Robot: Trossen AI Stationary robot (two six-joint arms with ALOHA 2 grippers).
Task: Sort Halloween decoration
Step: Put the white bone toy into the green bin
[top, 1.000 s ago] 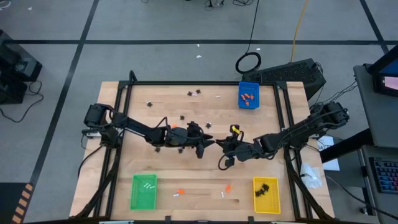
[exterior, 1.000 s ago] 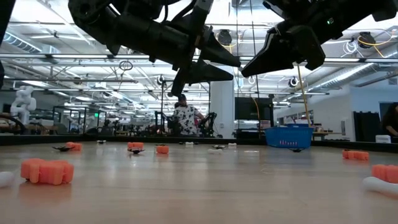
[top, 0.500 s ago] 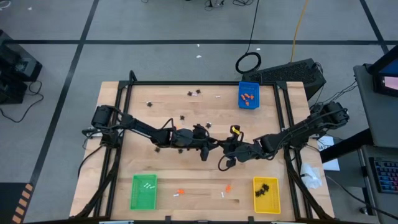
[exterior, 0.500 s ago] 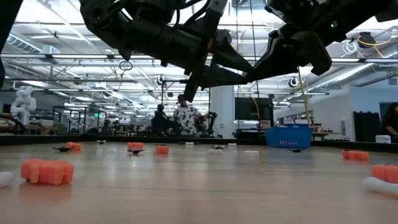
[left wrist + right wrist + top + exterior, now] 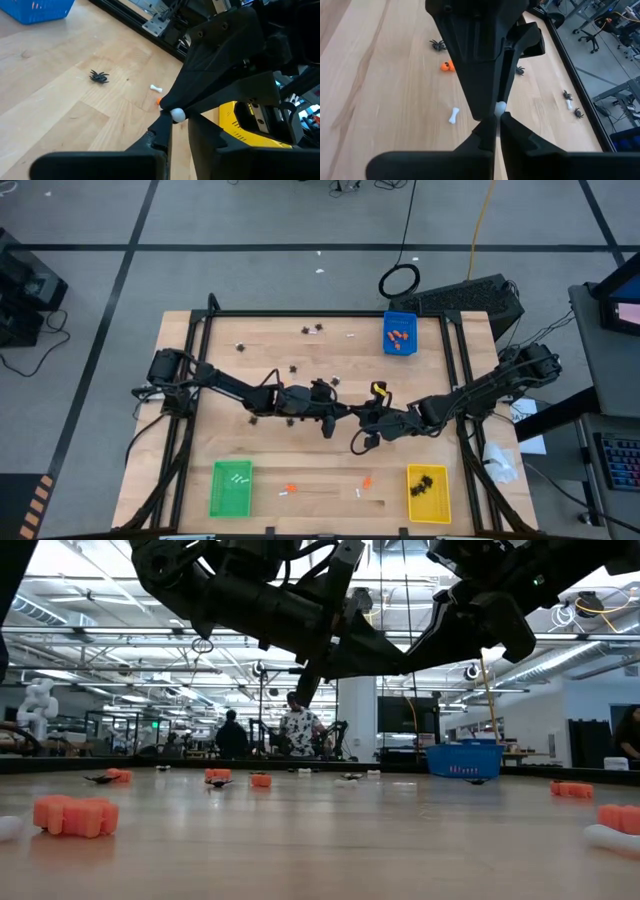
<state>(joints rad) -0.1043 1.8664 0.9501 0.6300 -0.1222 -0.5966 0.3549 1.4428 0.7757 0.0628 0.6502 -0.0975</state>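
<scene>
**Right wrist view: white bone pinched mid-air where the two grippers meet**

Obs.: the right gripper (image 5: 498, 120) is closed on a small white bone (image 5: 500, 107), and only the bone's rounded end shows above its tips. The left gripper (image 5: 179, 131) comes at it nose to nose, its tips right at that same knob. Whether the left one has a grip on it yet, I cannot tell.

Position: in the high view both grippers meet above the middle of the table, clear of the surface and well apart from every tray. The bone itself is hidden there.

Judgement: this looks like a hand-over, right to left. The green tray (image 5: 215, 505), at the table's left corner on the edge it shares with the yellow tray, already holds white pieces.

How to do it well:
- the left should close squarely on the exposed knob, not on the right's tips
- the right should let go only once that grip is firm
- draw the two apart along their common line, slowly, since so little of the piece is free to hold
- risk: a slip drops it back among the loose trinkets
</scene>
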